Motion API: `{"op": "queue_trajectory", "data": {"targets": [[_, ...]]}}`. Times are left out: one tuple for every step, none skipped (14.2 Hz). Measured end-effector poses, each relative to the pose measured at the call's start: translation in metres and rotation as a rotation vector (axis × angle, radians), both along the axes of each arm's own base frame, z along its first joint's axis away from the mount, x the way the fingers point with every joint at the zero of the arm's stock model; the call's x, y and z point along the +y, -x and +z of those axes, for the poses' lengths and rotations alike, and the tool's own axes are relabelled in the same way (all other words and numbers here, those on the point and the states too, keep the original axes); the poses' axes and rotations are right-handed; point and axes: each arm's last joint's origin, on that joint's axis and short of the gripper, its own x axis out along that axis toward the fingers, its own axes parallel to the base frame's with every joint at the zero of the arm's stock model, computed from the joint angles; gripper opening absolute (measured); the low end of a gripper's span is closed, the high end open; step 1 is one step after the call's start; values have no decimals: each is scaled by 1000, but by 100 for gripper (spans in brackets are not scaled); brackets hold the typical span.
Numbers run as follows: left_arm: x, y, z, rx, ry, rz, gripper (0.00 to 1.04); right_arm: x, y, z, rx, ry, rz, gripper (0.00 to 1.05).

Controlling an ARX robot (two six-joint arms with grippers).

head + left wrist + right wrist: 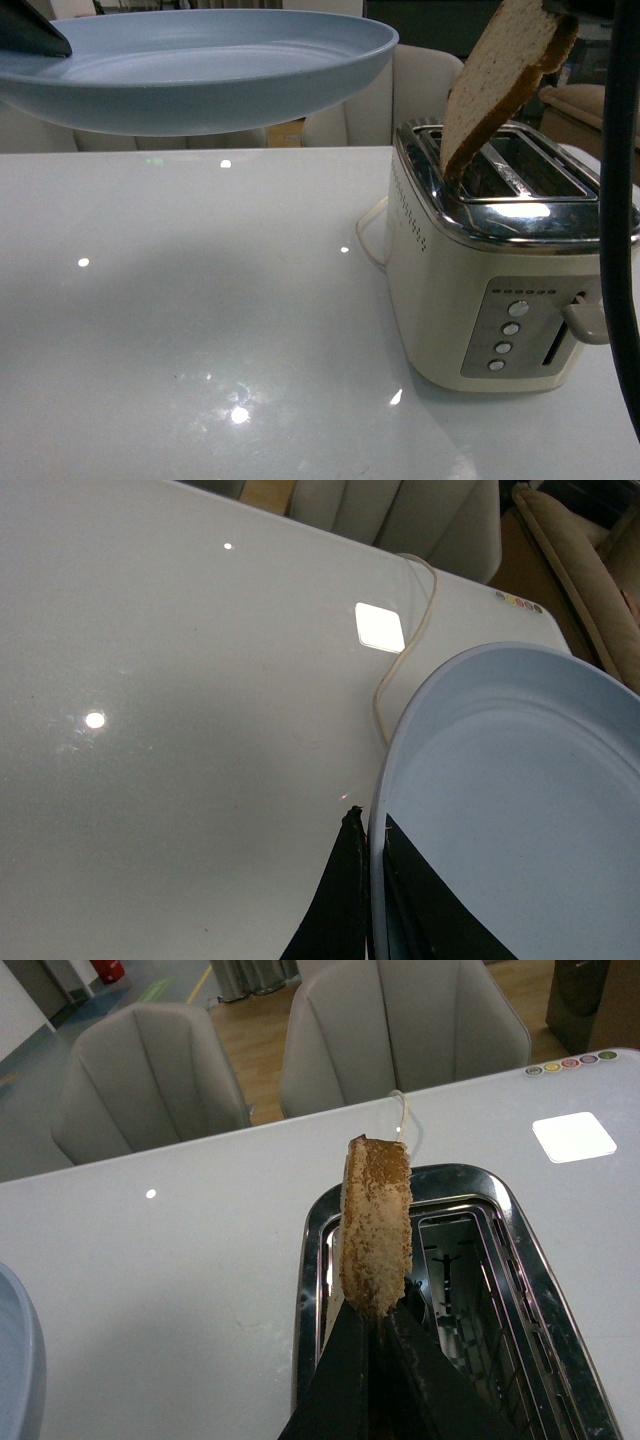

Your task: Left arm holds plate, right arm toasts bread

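Note:
The pale blue plate (200, 65) hangs level above the table at the upper left, and only the black tip of my left gripper (30, 35) shows on its rim. In the left wrist view, the left gripper (370, 880) is shut on the plate (520, 800), one finger on each side of the rim. The light brown bread (505, 75) leans tilted over the cream toaster (480, 250), its lower end inside the slot nearer the plate. My right gripper (375, 1330) is shut on the bread (375, 1225) at its upper end, above the chrome top (310, 1290).
The toaster's lever (585, 320) and buttons (508, 335) face me. Its cord (368, 235) loops behind it on the white table (200, 330). A black cable (620, 200) hangs at the right edge. Padded chairs (160, 1080) stand beyond the table.

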Motion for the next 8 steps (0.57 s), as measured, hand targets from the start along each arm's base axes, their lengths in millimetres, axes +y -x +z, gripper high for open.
{"op": "queue_trajectory", "data": {"targets": [[0, 0, 0, 0, 0, 0, 3, 0, 0, 0, 2, -3, -2, 3], [0, 0, 0, 0, 0, 0, 3, -1, 0, -1, 17, 3, -8, 3], [0, 0, 0, 0, 0, 0, 3, -2, 3, 1, 13, 4, -12, 3], [0, 0, 0, 0, 0, 0, 3, -5, 4, 2, 8, 5, -22, 3], [0, 0, 0, 0, 0, 0, 3, -8, 6, 2, 8, 7, -27, 3], [0, 0, 0, 0, 0, 0, 3, -10, 6, 3, 6, 6, -31, 3], [0, 0, 0, 0, 0, 0, 3, -11, 6, 4, 7, 9, -31, 3], [0, 0, 0, 0, 0, 0, 3, -12, 6, 3, 8, 10, -34, 3]]}}
